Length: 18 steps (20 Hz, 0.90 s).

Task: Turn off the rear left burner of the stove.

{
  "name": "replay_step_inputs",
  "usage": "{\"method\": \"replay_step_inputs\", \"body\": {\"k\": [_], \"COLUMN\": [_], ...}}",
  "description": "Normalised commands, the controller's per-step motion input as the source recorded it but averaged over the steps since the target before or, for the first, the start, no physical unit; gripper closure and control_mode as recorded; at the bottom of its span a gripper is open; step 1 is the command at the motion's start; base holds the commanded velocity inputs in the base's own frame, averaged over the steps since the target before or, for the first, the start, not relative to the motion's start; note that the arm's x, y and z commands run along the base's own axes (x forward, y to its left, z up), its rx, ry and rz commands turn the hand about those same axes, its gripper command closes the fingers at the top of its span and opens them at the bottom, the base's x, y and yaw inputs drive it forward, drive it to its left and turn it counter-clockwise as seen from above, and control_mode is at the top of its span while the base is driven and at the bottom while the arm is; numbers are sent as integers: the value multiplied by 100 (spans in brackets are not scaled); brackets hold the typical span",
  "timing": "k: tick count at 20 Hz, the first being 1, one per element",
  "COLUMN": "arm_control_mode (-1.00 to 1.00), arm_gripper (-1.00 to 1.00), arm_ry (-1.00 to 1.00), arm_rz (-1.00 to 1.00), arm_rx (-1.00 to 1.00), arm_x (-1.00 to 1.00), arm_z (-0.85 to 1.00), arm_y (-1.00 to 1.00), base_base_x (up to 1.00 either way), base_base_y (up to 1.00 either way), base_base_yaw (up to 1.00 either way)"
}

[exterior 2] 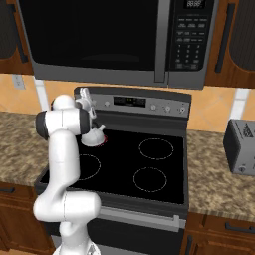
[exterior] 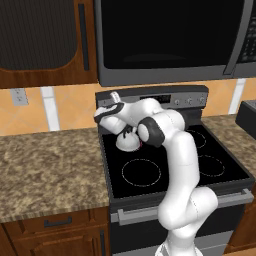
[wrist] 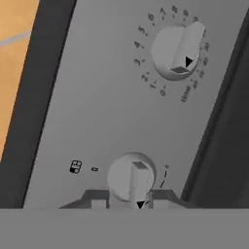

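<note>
1. The stove (exterior: 150,165) is the landmark: a black glass-top range with four round zones, set between two stretches of speckled stone bench (exterior: 50,165); a black microwave (exterior 2: 109,40) hangs directly above it.
2. The rear left burner (exterior 2: 103,141) lies at the back left corner of the stove's glass; a small reddish glow shows at its rim, just beside the white kettle, which stands on the zone and covers most of it in both base views.
3. The stove's grey steel back panel (exterior 2: 149,105) rises behind the glass, carrying small round knobs and a dark display (exterior 2: 129,101) at its middle.
4. The end effector (wrist: 130,200) is up against the left end of that back panel; in the hand view its two dark tips sit on either side of a small round knob (wrist: 131,177), close to it; the jaws stand narrow around the knob, though I cannot tell whether the tips actually press on it.
5. That knob's raised bar points toward the bottom of the hand view, a black arrow at its end; a second knob (wrist: 176,51) with numbered markings around it sits further along the panel.
6. A grey toaster (exterior 2: 241,147) stands on the bench to the right of the stove.
</note>
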Motion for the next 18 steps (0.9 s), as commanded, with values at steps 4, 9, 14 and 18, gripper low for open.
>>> {"method": "replay_step_inputs", "body": {"k": [4,9,14,18], "arm_control_mode": [-100,-100,-100,-100], "arm_gripper": [100,100,100,100], "arm_ry": [3,3,2,1], "arm_rz": [-16,-20,-24,-27], "arm_rx": [53,59,59,59], "arm_x": [-2,-9,-12,-7], "arm_z": [25,23,16,14], "arm_y": [-35,-40,-40,-35], "base_base_x": [0,0,0,0], "base_base_y": [0,0,0,0], "base_base_yaw": [0,0,0,0]}}
